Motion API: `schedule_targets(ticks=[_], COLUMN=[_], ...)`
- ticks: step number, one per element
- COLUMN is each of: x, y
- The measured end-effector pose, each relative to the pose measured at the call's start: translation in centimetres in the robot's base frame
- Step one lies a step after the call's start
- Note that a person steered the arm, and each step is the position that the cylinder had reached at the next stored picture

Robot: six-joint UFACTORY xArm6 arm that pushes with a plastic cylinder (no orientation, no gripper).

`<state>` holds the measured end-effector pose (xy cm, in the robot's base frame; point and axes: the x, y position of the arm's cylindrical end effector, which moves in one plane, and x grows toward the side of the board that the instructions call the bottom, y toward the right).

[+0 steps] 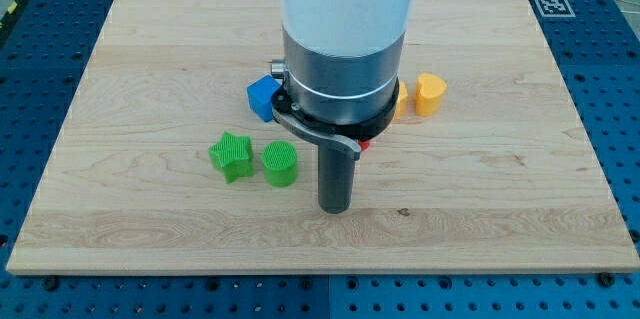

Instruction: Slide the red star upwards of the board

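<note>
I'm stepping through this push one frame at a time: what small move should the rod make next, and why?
Probably a short push toward the view's top. My tip sits below the arm body, right of the green cylinder and green star. Only a red sliver, likely the red star, shows just above the tip, so pushing upward should carry it up the board.

The single camera is looking down at an angle from beyond the wooden board's (500, 159) bottom edge. It is sitting fairly near, taking in the whole board.
</note>
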<state>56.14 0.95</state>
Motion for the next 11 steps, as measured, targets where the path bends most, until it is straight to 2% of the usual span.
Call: schedule_targets(ticks=[7,9,11], x=[-13.0,-13.6,-16.8], y=[1.2,1.2,1.2])
